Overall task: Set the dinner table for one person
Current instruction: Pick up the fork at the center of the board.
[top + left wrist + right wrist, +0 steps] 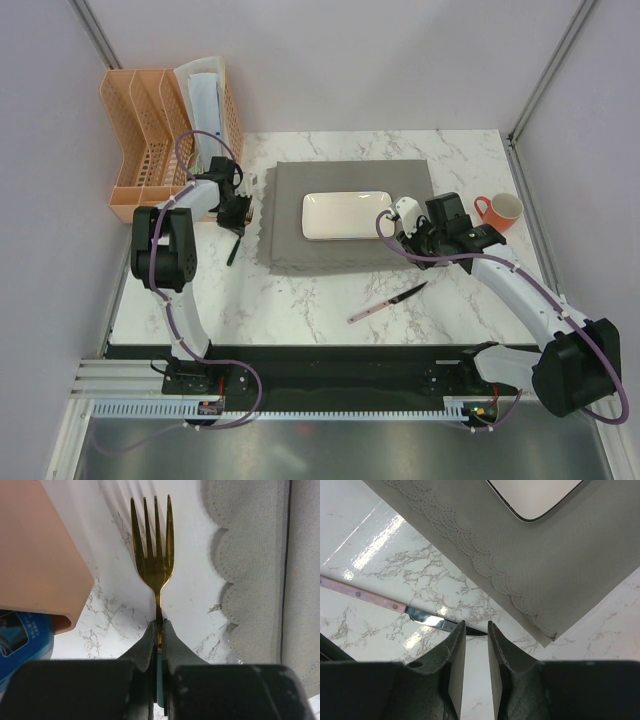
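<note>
Left end effector (159, 632) clamped on the neck of a gold fork (152, 555), tines pointing away from the wrist, over the white marble tabletop (300, 300) between a peach organizer (150, 140) and the grey placemat (345, 255). A white plate (347, 215) lies on the placemat. Right end effector (476, 630), jaws slightly parted and empty, hovers by the placemat's near right corner, above a pink-handled knife (388, 301) lying on the tabletop. A red mug (500, 210) stands right of the placemat.
</note>
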Robot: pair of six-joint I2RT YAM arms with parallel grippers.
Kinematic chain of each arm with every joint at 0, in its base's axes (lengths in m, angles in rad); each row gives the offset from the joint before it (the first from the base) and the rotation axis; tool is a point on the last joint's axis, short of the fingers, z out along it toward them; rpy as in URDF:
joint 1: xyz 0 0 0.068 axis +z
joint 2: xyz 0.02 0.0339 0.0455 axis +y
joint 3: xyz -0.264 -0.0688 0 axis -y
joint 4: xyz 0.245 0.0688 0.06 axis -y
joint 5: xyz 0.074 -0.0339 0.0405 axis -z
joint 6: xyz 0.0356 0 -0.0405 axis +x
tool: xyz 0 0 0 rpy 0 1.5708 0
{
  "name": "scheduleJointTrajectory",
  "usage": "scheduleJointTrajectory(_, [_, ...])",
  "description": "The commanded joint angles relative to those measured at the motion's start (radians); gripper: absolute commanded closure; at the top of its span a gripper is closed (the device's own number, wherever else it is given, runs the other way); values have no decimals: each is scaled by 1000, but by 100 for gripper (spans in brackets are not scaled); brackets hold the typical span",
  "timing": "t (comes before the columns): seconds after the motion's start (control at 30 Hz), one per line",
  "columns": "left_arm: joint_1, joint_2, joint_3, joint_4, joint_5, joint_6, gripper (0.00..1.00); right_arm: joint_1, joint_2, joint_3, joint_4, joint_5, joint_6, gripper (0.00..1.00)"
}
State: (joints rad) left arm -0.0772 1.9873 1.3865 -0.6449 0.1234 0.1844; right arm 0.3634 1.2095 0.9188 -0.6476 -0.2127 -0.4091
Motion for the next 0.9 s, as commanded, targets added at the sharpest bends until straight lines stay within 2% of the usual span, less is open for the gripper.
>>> scheduleJointTrajectory(0.0, [-16, 50, -12, 34, 25, -3, 98, -1, -2, 34, 12, -13, -11, 69])
scheduleJointTrajectory(0.43, [-21, 2, -17, 36, 74, 4, 98, -1, 4, 34, 8, -11, -11, 70])
scheduleJointTrajectory(0.87, [-30, -214, -14, -12, 85, 23, 98, -1, 19, 46, 3, -24, -11, 71])
